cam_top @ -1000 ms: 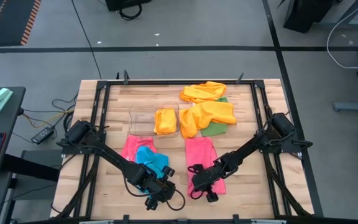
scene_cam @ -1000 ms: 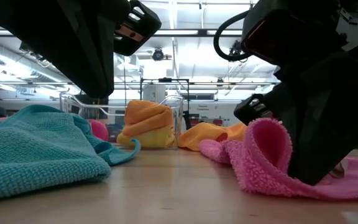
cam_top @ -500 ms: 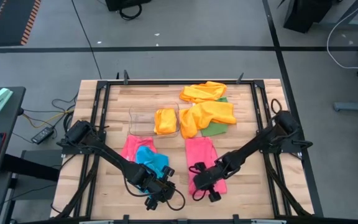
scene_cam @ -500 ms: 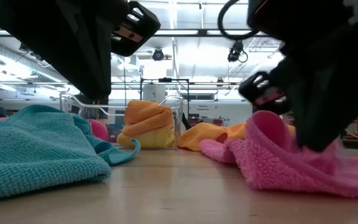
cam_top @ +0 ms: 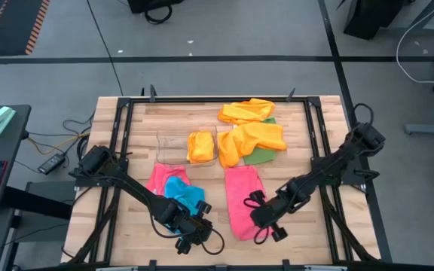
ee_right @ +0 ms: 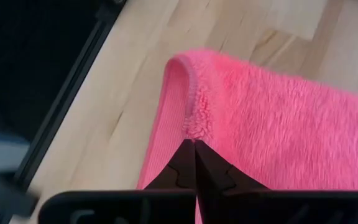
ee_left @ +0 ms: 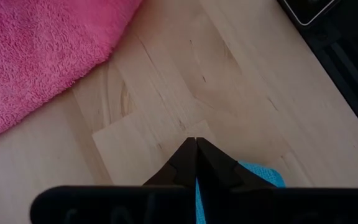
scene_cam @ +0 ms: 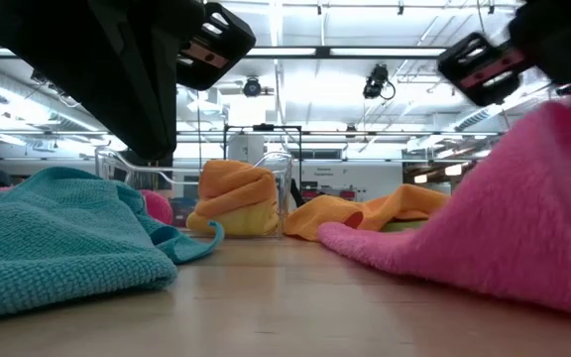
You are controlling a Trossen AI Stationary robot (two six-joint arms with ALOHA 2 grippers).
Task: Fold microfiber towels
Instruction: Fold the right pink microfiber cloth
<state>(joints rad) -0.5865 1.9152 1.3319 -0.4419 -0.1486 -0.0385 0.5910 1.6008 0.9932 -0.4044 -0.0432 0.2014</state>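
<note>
A teal-blue microfiber towel (cam_top: 183, 194) lies bunched on a pink towel (cam_top: 159, 179) at the near left. My left gripper (cam_top: 199, 226) is shut at its near corner. A second pink towel (cam_top: 242, 197) lies right of centre, and my right gripper (cam_top: 259, 217) is shut on its raised near end (scene_cam: 528, 213). Orange and yellow towels (cam_top: 251, 138) and a green one (cam_top: 263, 156) lie at the far side. A folded orange towel (cam_top: 200, 146) sits in the clear bin (cam_top: 170, 144). My left gripper pinches the blue towel between its shut fingertips; a bit of blue cloth (ee_left: 261, 175) shows right behind them. The fingers slant down from the table's left. They hide which part and how many layers. My right gripper pinches the pink towel's hemmed edge (ee_right: 190, 127) beside a corner, between its two fingertips. The fingers slant down from the table's right. That end is lifted off the wood; the far part (cam_top: 241, 179) lies flat on the table.
Black frame rails (cam_top: 316, 135) run along the table's sides. Bare wood (cam_top: 224, 241) shows between the two grippers at the near edge and at the near right (cam_top: 307, 226).
My right gripper has risen and gone toward the table's right edge, still shut on the pink towel. The towel's near end has come up off the table with it and its folded-over lip has opened out; the far part has stayed flat. The left arm has kept still.
</note>
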